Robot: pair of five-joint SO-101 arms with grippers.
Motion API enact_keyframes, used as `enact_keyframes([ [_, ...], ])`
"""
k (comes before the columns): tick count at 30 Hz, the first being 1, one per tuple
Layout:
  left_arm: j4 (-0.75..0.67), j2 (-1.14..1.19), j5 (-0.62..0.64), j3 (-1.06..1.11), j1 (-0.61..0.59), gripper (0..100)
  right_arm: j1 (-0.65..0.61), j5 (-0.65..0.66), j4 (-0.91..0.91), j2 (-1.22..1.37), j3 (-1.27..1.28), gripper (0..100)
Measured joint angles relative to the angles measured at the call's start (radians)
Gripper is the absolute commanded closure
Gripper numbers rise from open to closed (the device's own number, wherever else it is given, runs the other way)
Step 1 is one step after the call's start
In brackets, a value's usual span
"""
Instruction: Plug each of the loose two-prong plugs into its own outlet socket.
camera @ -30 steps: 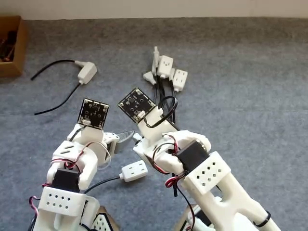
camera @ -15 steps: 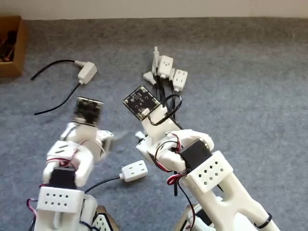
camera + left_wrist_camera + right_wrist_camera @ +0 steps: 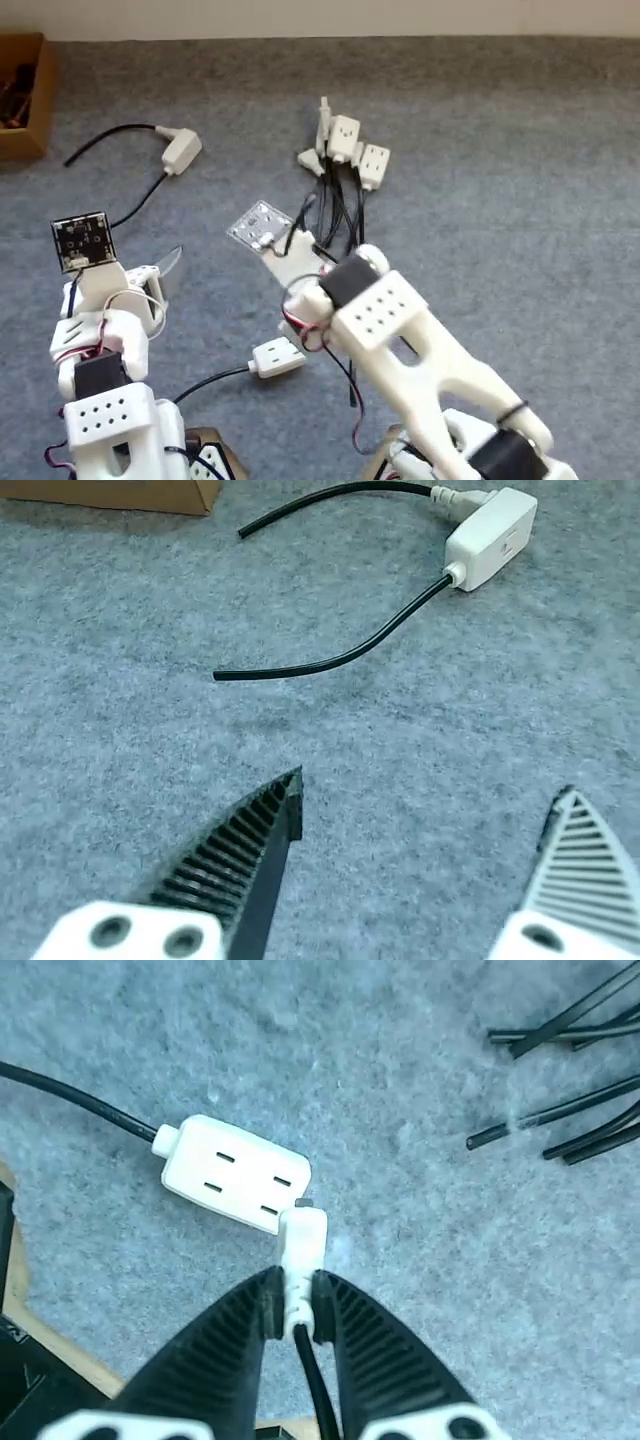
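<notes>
The right gripper [image 3: 295, 1285] is clamped on a white two-prong plug [image 3: 301, 1240]. Both of its black ribbed fingers press against the plug's rear, and the plug's black cord [image 3: 312, 1380] runs back between them. The plug's front end meets the near corner of a white outlet block [image 3: 235, 1173] lying flat on the grey carpet [image 3: 450, 1260], with a prong tip showing right at the block's edge. The block's four slots face up, all bare, and its own black cable [image 3: 80, 1100] leaves from the other end. In the high view the right arm extends from the lower right, bent over with its front end down beside that block. The left gripper [image 3: 430, 785] hangs over bare carpet with its one black finger and one white finger spread well apart, holding and touching nothing. The left arm stands at the lower left of the high view, wrist raised, facing a white connector [image 3: 490, 535] with black cords out of both ends, one of them ending loose on the carpet. Beyond the right arm lies a cluster of white outlet blocks and plugs [image 3: 345, 140], their black cords trailing back toward that arm. A cardboard box [image 3: 38, 110] sits at the far left corner, with dark things inside that cannot be made out
</notes>
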Motion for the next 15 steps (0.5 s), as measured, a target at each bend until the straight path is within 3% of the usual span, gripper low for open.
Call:
enact_keyframes([
  [8, -0.025, 0.0, 0.0, 0.017, -0.057, 63, -0.037, -0.077, 0.11, 0.106, -0.18, 99.2],
  [15, -0.025, 0.0, 0.0, 0.035, -0.109, 63, -0.035, -0.239, 0.114, 0.149, -0.193, 99.2],
])
